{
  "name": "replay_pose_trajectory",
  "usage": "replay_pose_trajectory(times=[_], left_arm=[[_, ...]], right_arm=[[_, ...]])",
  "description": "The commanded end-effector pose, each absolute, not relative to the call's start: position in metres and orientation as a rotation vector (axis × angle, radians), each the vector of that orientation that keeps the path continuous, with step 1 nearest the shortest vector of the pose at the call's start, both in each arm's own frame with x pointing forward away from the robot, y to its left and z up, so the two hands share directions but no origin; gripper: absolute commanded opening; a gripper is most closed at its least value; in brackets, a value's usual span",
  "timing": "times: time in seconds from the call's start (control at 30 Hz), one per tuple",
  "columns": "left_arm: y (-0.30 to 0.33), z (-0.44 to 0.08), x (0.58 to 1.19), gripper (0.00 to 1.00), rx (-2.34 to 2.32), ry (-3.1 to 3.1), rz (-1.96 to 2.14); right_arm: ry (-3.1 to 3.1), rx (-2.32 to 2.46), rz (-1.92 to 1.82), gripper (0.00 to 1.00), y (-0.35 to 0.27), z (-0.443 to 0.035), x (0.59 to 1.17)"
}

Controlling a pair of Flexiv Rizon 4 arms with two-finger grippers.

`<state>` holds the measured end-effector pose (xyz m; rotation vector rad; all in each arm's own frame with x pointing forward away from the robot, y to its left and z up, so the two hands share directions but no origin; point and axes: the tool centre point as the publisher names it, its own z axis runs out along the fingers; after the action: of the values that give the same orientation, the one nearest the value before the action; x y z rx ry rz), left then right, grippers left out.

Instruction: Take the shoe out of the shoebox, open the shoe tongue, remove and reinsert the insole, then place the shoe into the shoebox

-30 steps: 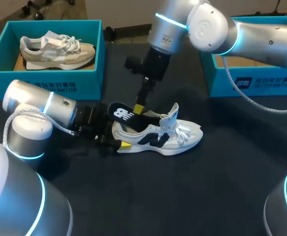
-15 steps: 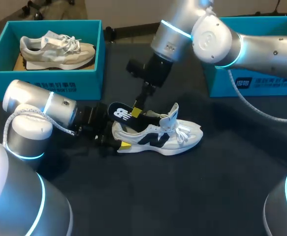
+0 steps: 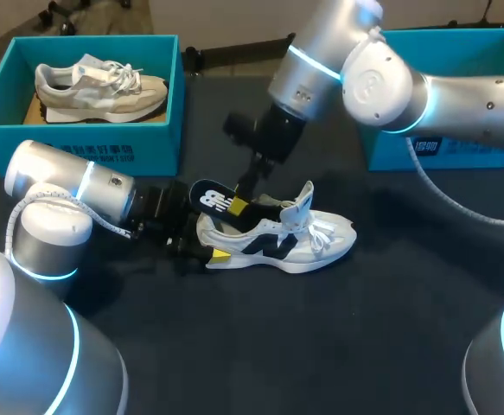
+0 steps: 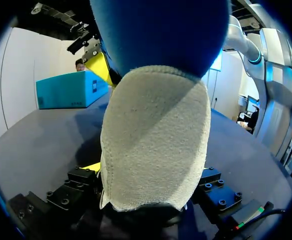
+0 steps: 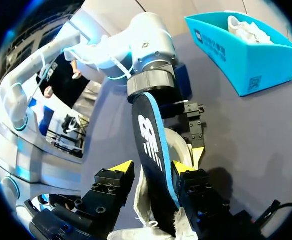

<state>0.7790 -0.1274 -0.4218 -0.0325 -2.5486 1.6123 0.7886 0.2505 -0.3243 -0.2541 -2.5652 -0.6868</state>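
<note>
From the head view I see the white and black shoe (image 3: 290,242) lying on its sole on the dark table (image 3: 338,346), out of both boxes, toe towards my right side. My left gripper (image 3: 207,251) sits at the shoe's heel, clamped on it. My right gripper (image 3: 239,203) hangs just above the shoe's opening, closing on the black insole (image 3: 207,199), which sticks up and back out of the shoe over the heel. A teal shoebox (image 3: 79,138) holding a pale second shoe (image 3: 96,86) stands well behind the shoe on the heel side, and another teal box (image 3: 459,147) stands behind it on the toe side. In the left wrist view the shoe's grey heel lining fills the space between my fingers, the insole rising above it. In the right wrist view the insole stands between my two yellow tips, not yet gripped by both, its lower end down inside the shoe
</note>
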Motion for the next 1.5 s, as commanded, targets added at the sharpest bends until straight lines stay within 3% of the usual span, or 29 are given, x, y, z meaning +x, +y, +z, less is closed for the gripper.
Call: replay_pose_trajectory(times=[0.03, 0.13, 0.23, 0.3, 0.33, 0.67, 1.5], left_arm=[[-0.128, -0.426, 0.779, 0.00, -0.030, -2.552, 1.610], [-0.128, -0.426, 0.779, 0.00, -0.030, -2.552, 1.610], [-0.128, -0.426, 0.779, 0.00, -0.030, -2.552, 1.610], [-0.128, -0.426, 0.779, 0.00, -0.030, -2.552, 1.610], [-0.128, -0.426, 0.779, 0.00, -0.030, -2.552, 1.610], [-0.128, -0.426, 0.779, 0.00, -0.030, -2.552, 1.610], [-0.128, -0.426, 0.779, 0.00, -0.030, -2.552, 1.610]], right_arm=[[-2.561, -0.260, -0.703, 0.45, 0.252, -0.329, 0.785], [-2.559, -0.260, -0.705, 0.44, 0.254, -0.329, 0.785], [-2.559, -0.260, -0.705, 0.34, 0.255, -0.329, 0.785], [-2.558, -0.261, -0.706, 0.05, 0.255, -0.330, 0.785], [-2.558, -0.260, -0.706, 0.00, 0.255, -0.330, 0.785], [-2.584, -0.219, -0.810, 0.00, 0.260, -0.316, 0.795], [-2.722, -0.188, -1.285, 0.00, 0.271, -0.223, 0.877]])
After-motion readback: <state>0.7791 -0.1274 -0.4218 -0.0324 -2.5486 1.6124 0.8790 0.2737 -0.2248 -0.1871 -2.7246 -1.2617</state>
